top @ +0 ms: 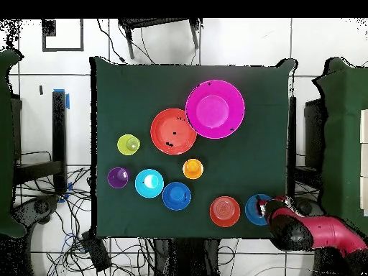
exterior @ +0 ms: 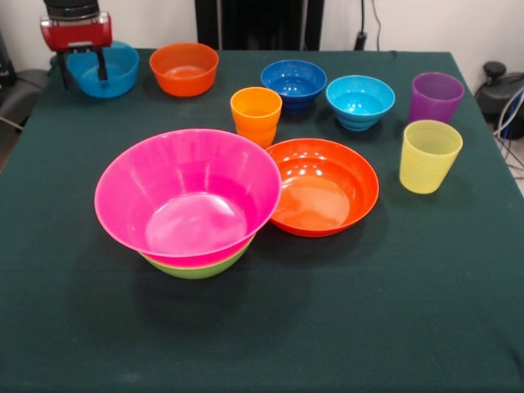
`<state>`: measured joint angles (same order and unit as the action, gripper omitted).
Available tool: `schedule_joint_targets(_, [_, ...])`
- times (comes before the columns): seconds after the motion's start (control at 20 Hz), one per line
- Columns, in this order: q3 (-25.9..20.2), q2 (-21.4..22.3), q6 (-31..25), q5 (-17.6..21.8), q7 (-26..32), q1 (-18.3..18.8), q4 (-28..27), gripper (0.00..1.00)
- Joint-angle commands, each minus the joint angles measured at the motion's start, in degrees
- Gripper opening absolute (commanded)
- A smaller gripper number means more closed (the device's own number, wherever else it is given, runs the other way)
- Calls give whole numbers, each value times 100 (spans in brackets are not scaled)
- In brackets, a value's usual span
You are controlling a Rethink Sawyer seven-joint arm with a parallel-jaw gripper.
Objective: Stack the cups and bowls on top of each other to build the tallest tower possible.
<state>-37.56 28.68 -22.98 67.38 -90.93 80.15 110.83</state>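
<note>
Starting with the front view, the gripper [exterior: 82,70] is seen at the far left corner of the green counter [exterior: 409,311], its two dark jaws apart and set astride the left wall of a blue bowl [exterior: 105,70], one outside the rim and one inside; whether the wall is actually pinched cannot be told. An orange bowl [exterior: 184,68] stands just beside it; further along the back row are placed a dark blue bowl [exterior: 294,83], a cyan bowl [exterior: 360,101] and a purple cup [exterior: 435,97]; a yellow cup [exterior: 430,155] stands in front of the purple one, upright. An orange cup [exterior: 255,115] is set between the back row and the big bowls. The tower [exterior: 192,201] is made of a pink bowl [exterior: 188,192] nested in a lime bowl [exterior: 196,266], only whose lower edge is shown; a shallow orange bowl [exterior: 323,186] lies against its right side, partly covered by the pink rim.

Seen from overhead, the red arm [top: 323,237] is brought in from the lower right, with the gripper [top: 267,208] over the blue bowl [top: 255,208] at the counter's [top: 122,86] edge; the pink bowl [top: 215,109] overlaps the shallow orange one [top: 172,131]; the cups and small bowls are spread apart below them.
</note>
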Motion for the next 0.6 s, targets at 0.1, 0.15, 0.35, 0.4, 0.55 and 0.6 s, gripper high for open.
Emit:
schedule_joint_targets(0.1, [-211, -664, 239, 505, 1422, -154, -187, 100])
schedule_joint_targets(0.15, [-233, -708, 286, 515, 1439, -116, -189, 100])
schedule_joint_targets(0.35, [-295, -723, 270, 463, 1468, -81, -165, 100])
schedule_joint_targets(0.4, [-328, -679, 244, 426, 1484, -67, -130, 100])
schedule_joint_targets(0.55, [-456, -646, 201, 363, 1628, 4, -64, 100])
schedule_joint_targets(0.6, [-749, -912, 188, 191, 1975, 381, -2, 0])
